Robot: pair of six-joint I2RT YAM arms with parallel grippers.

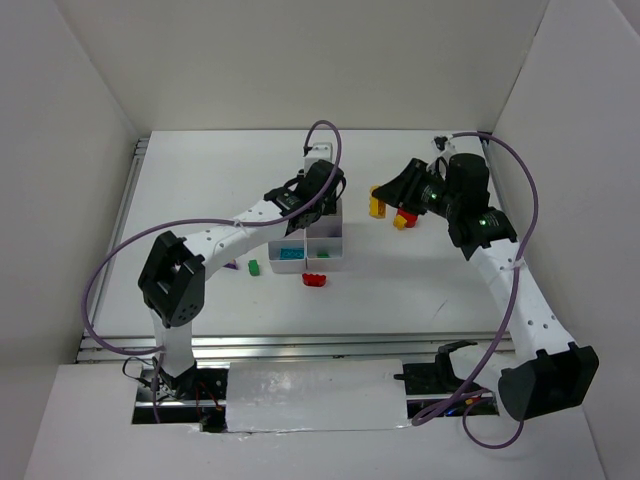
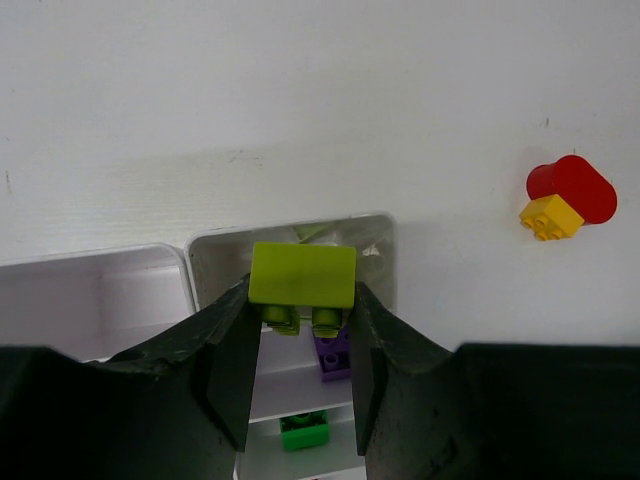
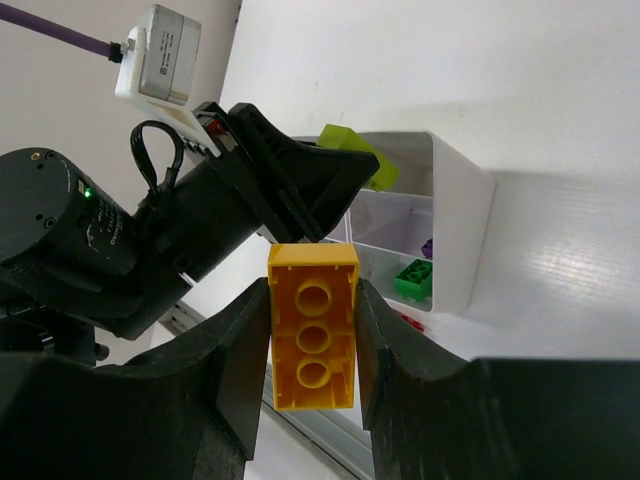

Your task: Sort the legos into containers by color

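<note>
My left gripper [image 2: 303,300] is shut on a lime-green lego [image 2: 303,274], held just above the far compartment of the white containers [image 2: 385,262]. A purple lego [image 2: 335,352] and a green lego [image 2: 303,430] lie in the compartments beneath it. From above, that gripper [image 1: 322,203] hangs over the containers' [image 1: 335,262] back end, and a teal lego [image 1: 290,254] lies in a left compartment. My right gripper [image 3: 313,300] is shut on a yellow lego [image 3: 313,340], its hollow underside facing the camera, held to the right of the containers [image 3: 460,230].
A red lego [image 1: 315,280] lies in front of the containers, a green one [image 1: 254,267] and a purple one [image 1: 232,264] to their left. A red piece with a yellow brick [image 2: 560,195] rests on the table to the right. White walls stand round the table.
</note>
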